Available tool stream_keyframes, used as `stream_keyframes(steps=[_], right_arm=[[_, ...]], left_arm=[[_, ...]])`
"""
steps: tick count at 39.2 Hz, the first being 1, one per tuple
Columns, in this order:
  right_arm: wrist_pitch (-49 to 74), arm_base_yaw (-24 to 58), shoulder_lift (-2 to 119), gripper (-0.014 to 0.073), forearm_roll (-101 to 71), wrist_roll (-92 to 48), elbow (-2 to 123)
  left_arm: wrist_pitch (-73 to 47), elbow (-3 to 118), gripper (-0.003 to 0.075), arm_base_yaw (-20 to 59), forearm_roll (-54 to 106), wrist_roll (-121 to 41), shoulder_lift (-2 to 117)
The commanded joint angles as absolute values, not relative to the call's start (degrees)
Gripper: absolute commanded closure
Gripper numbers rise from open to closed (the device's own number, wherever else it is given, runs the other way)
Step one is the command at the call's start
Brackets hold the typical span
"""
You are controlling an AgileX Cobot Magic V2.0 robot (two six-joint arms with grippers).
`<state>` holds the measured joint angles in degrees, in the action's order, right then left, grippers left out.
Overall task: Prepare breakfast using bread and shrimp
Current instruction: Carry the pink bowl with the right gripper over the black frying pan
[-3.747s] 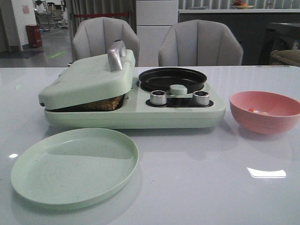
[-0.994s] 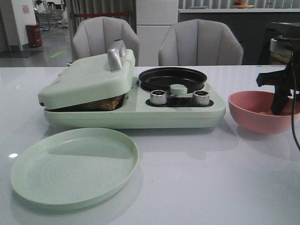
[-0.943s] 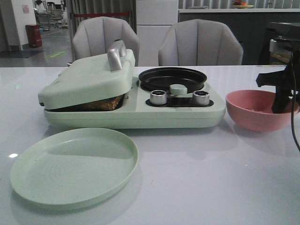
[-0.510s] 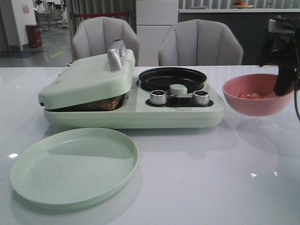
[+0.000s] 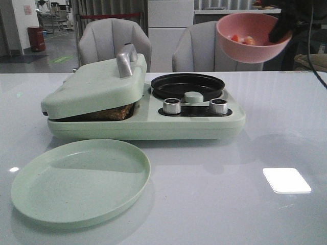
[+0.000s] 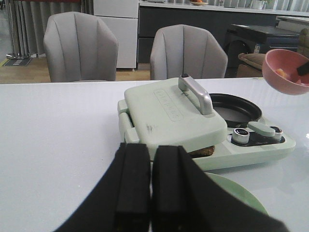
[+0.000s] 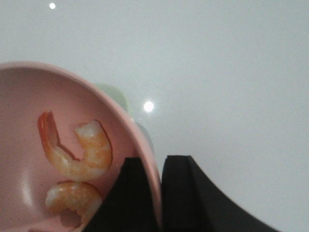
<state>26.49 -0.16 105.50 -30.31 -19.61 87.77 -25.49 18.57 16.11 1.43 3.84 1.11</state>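
My right gripper (image 7: 157,193) is shut on the rim of a pink bowl (image 5: 250,38), one finger inside and one outside. The bowl hangs tilted in the air above and right of the black round pan (image 5: 188,86) of the pale green breakfast maker (image 5: 148,122). Two curled orange-pink shrimp (image 7: 79,152) lie in the pink bowl (image 7: 29,96); the shrimp (image 5: 242,39) also show in the front view. Brown bread (image 5: 111,113) peeks from under the maker's lowered lid (image 5: 94,87). My left gripper (image 6: 150,188) is shut and empty, held back from the maker (image 6: 203,130).
An empty pale green plate (image 5: 80,181) lies on the white table in front of the maker. Two silver knobs (image 5: 172,105) sit on the maker's front right. Two grey chairs (image 5: 115,43) stand behind the table.
My right arm came in, gripped the pink bowl's rim and lifted it off the table. It has carried the bowl up and to the left, tilting it.
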Motion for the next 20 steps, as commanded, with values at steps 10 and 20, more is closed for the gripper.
stream_keyframes(steps=[10, 20], right_arm=[[-3.7, 8.1, 102.6, 0.0456, -34.9, -26.8, 85.3], [-24.7, 14.1, 106.4, 0.0456, -23.6, -26.6, 80.7]], left_arm=[[-20.9, 19.9, 0.0607, 16.5, 1.8, 4.4, 1.9], [-20.9, 19.9, 0.0607, 16.5, 1.8, 4.4, 1.9]])
